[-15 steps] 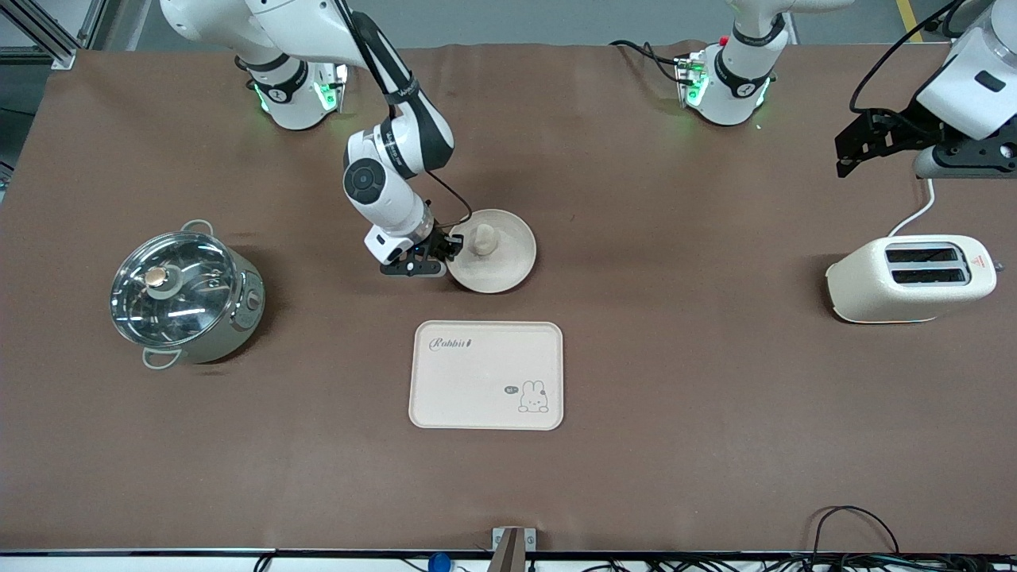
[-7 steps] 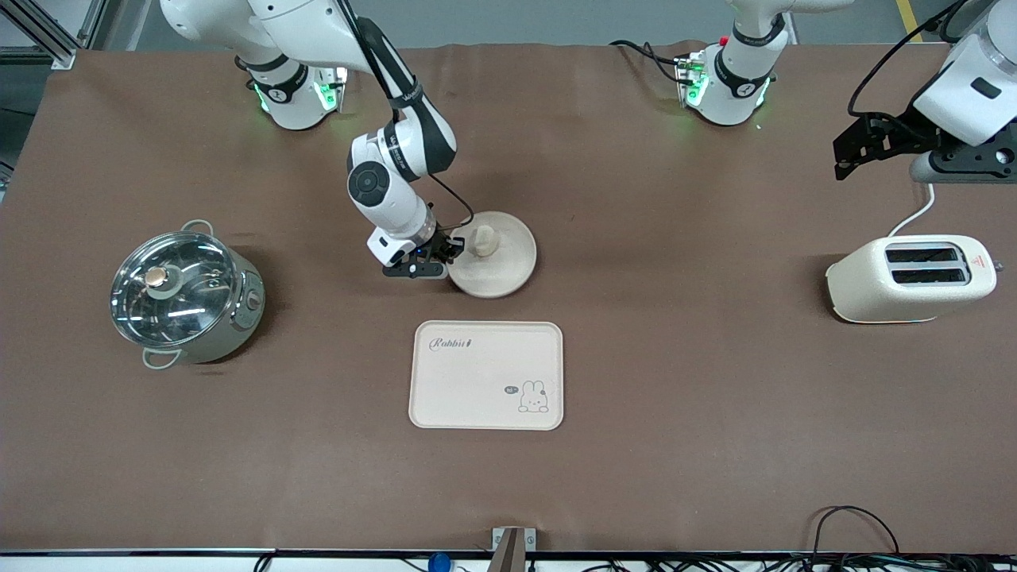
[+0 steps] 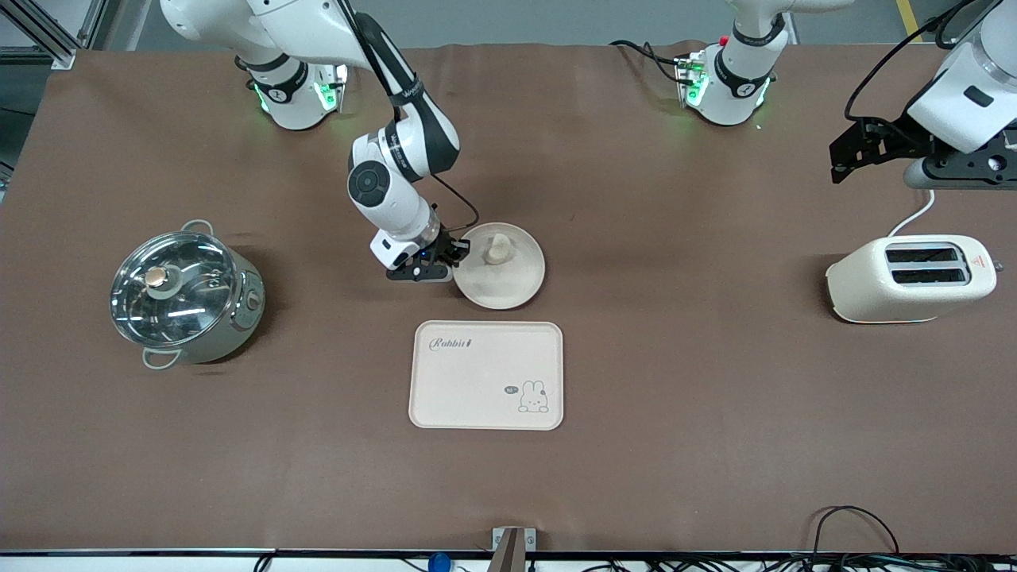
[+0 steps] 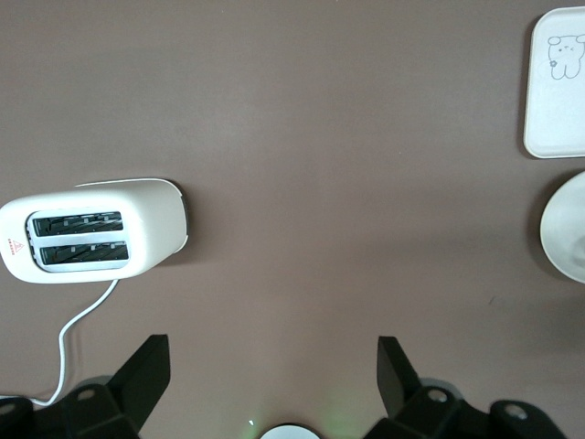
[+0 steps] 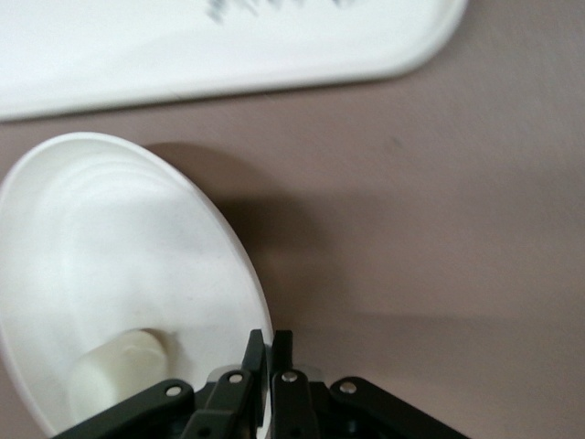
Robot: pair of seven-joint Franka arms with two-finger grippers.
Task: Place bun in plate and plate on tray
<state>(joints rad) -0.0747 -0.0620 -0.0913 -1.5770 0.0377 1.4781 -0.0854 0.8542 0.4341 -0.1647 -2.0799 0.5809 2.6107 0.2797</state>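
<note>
The round cream plate (image 3: pixel 504 274) is lifted and tilted, over the table just farther from the front camera than the tray (image 3: pixel 486 374). The pale bun (image 3: pixel 498 249) lies in the plate. My right gripper (image 3: pixel 454 258) is shut on the plate's rim at the edge toward the right arm's end. In the right wrist view the fingers pinch the rim of the plate (image 5: pixel 110 247), with the bun (image 5: pixel 114 370) inside and the tray (image 5: pixel 228 46) close by. My left gripper (image 3: pixel 854 151) is open and empty, raised above the toaster, waiting.
A white toaster (image 3: pixel 911 278) with a cord stands at the left arm's end; it also shows in the left wrist view (image 4: pixel 91 229). A steel pot with a glass lid (image 3: pixel 184 292) stands at the right arm's end.
My right gripper has carried the plate with the bun toward the tray and tilted it up. The left arm has drifted slightly.
</note>
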